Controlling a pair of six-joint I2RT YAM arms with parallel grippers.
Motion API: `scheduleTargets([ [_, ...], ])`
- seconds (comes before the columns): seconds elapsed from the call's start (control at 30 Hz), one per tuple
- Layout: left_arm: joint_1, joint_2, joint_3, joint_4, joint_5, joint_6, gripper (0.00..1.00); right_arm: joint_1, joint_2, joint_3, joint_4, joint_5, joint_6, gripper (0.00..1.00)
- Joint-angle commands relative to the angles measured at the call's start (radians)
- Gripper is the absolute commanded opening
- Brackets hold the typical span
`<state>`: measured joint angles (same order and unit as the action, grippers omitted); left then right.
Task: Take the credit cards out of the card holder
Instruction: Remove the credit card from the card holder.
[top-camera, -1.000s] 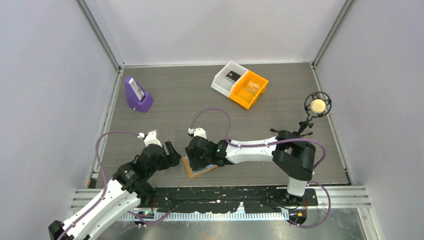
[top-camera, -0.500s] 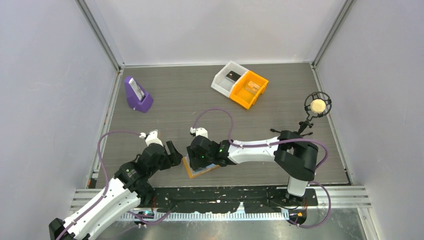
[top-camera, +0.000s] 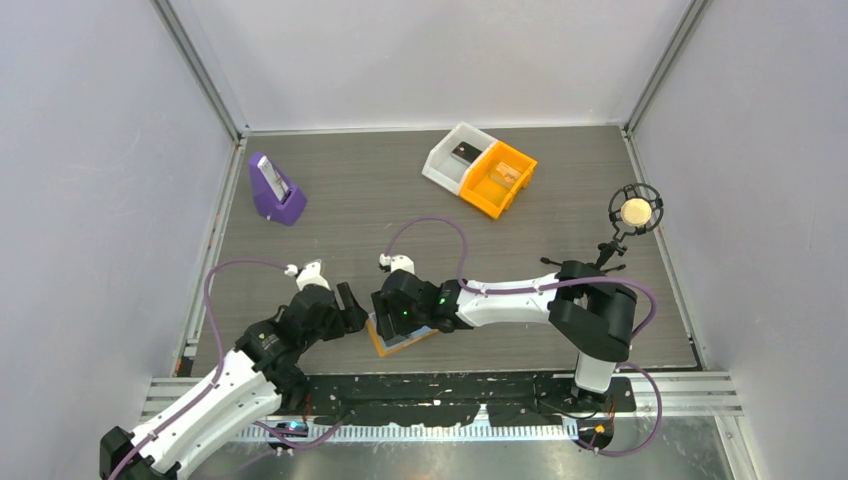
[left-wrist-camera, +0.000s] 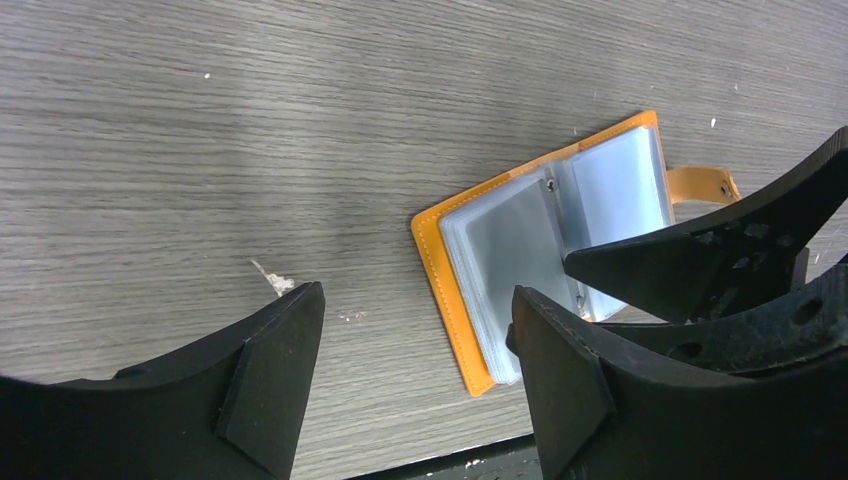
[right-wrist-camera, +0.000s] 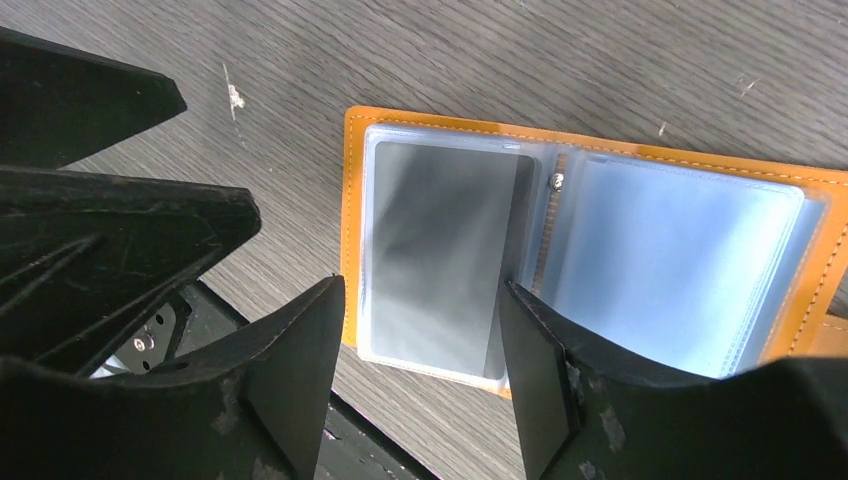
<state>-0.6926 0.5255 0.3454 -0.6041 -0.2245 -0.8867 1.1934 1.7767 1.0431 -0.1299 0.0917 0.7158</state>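
The card holder (top-camera: 386, 343) lies open like a book near the table's front edge, orange outside with light blue clear sleeves (right-wrist-camera: 670, 270) inside. A grey card (right-wrist-camera: 440, 240) shows in its left sleeve. My right gripper (right-wrist-camera: 422, 290) hangs open right over that left page; I cannot tell whether it touches. Seen from above, the right gripper (top-camera: 397, 312) covers most of the holder. My left gripper (left-wrist-camera: 415, 300) is open just left of the card holder (left-wrist-camera: 520, 240), over bare wood, with nothing between its fingers. The right gripper's black fingers (left-wrist-camera: 700, 270) show in the left wrist view.
A purple stand (top-camera: 275, 190) holding a flat device is at the back left. A white bin (top-camera: 455, 157) and an orange bin (top-camera: 497, 178) sit side by side at the back. A microphone (top-camera: 634, 210) stands at the right. The black front rail (top-camera: 480, 385) runs just in front of the holder.
My left gripper has crept a little to the right, closer to the card holder. The right gripper and the holder have hardly moved.
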Motion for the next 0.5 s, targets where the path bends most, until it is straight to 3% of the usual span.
scheduleTargets([
  [0.0, -0.002, 0.021, 0.0, 0.069, 0.026, -0.008, 0.71, -0.005, -0.061, -0.005, 0.04, -0.009, 0.013, 0.62],
  [0.13, -0.003, 0.039, 0.0, 0.081, 0.037, -0.005, 0.7, -0.007, -0.062, -0.01, 0.047, -0.012, 0.021, 0.54],
  [0.33, -0.002, 0.058, 0.021, 0.031, -0.003, -0.007, 0.68, -0.007, -0.072, -0.006, 0.022, 0.018, 0.005, 0.64],
  [0.47, -0.002, 0.028, 0.038, -0.031, -0.08, -0.009, 0.69, -0.004, -0.071, 0.001, 0.01, 0.026, 0.005, 0.65],
])
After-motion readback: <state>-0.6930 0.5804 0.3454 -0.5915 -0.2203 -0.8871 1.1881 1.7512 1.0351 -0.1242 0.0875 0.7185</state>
